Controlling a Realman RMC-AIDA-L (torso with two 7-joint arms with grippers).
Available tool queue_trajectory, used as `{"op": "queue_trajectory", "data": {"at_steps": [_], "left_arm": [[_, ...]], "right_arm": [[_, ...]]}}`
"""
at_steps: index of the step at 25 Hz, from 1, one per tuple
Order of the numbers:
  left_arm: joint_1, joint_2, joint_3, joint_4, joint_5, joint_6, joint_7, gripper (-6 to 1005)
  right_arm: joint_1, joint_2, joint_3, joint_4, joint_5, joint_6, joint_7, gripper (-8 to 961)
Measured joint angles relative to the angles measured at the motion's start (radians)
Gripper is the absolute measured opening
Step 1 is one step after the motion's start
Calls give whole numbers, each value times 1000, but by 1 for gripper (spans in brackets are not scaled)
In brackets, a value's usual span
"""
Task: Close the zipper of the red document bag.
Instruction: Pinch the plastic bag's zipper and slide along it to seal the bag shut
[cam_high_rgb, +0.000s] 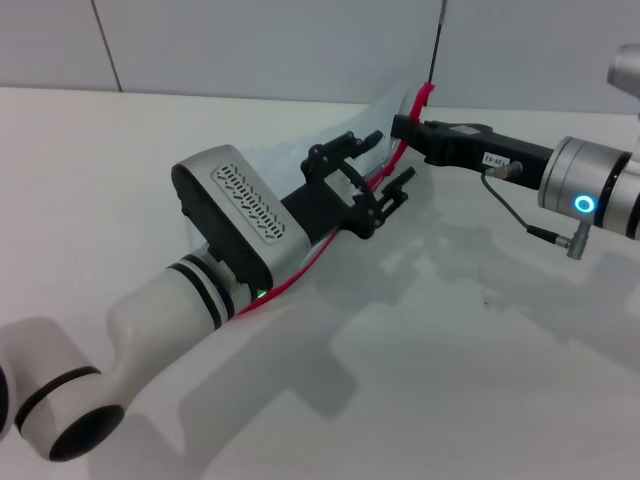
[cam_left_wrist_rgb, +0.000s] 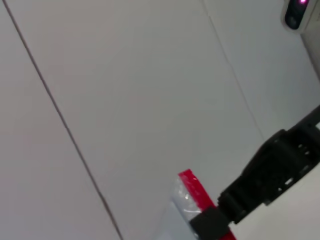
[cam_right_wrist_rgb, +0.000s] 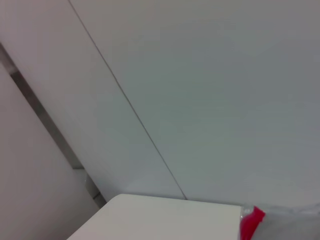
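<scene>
Red zipper partly hidden by left gripper, right gripper at its end

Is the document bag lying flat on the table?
No, the right gripper holds the bag's red zipper end lifted above the table.

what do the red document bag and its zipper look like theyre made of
The red document bag looks like thin, soft translucent plastic: pale, see-through, and bending where it is lifted. The zipper looks like a matte red fabric or plastic strip, which one is unclear. The right pincer is shut on it.
</scene>
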Motion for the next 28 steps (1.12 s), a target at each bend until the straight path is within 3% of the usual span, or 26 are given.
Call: {"op": "queue_trajectory", "data": {"at_steps": [15,22,28], "left_arm": [[4,-2,-45,-45,-1,-66,178,533],[34,-5,-44,-107,-49,-62,370,536],[47,-5,-44,-112,-87,-47,388,536]], "right_arm": [[38,3,20,43,9,-28,-42,14],[33,2,63,56,11,-24,-70,13],[24,2,67,57,12,-19,-76,13]]}}
